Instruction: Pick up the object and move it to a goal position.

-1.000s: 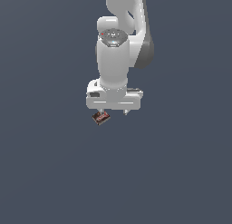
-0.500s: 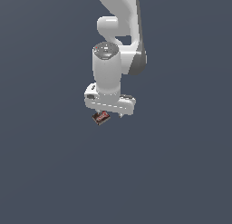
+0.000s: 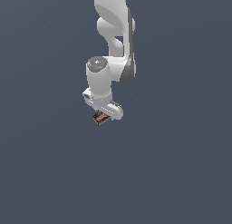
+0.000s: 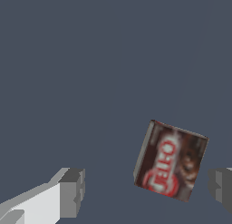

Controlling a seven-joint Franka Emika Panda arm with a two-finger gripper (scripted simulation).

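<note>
- The small flat dark-brown rectangular box with a red and white label (image 4: pixel 171 160) is sitting in the lower right of the wrist view, tilted, lying in the gap between the two grey finger pads (image 4: pixel 72 192) and nearer to the pad at the right edge than to the one at the lower left.
- In the exterior view the same box (image 3: pixel 100 117) is showing just under the white arm's gripper (image 3: pixel 102 113), a little left of the frame's centre.
- The gripper is standing wide: both pads are apart from the box, with bare desk visible on each side of it, so nothing is being held.
- The plain dark grey desk (image 3: pixel 181 173) is filling the rest of both views; no goal marker is showing anywhere.
- Judging from this, the step in hand is the approach for the grasp, with the pick-up not yet done.
- The next move is calling for centring the pads on the box, matching its tilt, settling down around it and closing firmly on its sides.
- Whether the pads are already low enough to catch the box, I cannot tell.
</note>
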